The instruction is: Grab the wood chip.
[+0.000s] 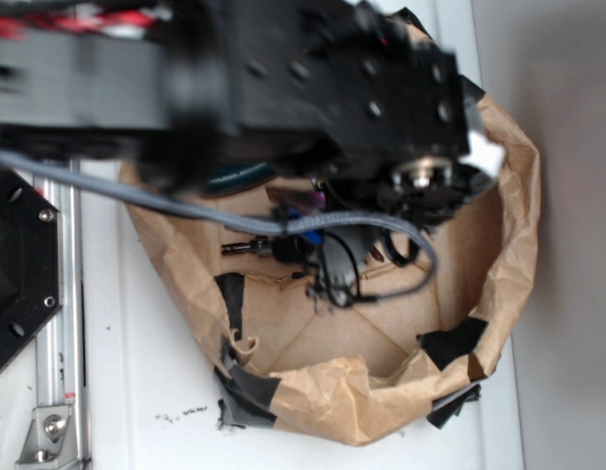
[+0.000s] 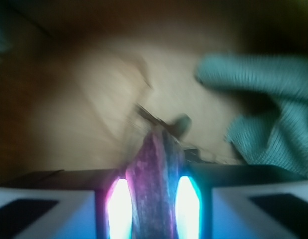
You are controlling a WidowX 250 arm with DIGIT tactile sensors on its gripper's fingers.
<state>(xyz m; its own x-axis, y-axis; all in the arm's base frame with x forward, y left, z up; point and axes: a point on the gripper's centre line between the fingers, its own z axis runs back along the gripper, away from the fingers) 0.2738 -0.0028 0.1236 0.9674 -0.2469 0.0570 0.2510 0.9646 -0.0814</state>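
The claw (image 2: pixel 154 199) is clenched on the wood chip (image 2: pixel 154 179), inside the paper bag (image 1: pixel 498 245), with a teal cloth (image 2: pixel 263 114) nearby.

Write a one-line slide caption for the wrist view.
End effector shut on the wood chip, raised over a blurred brown paper bin floor.

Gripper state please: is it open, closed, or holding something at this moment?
Gripper: closed on the wood chip, which stands between its fingers in the wrist view.
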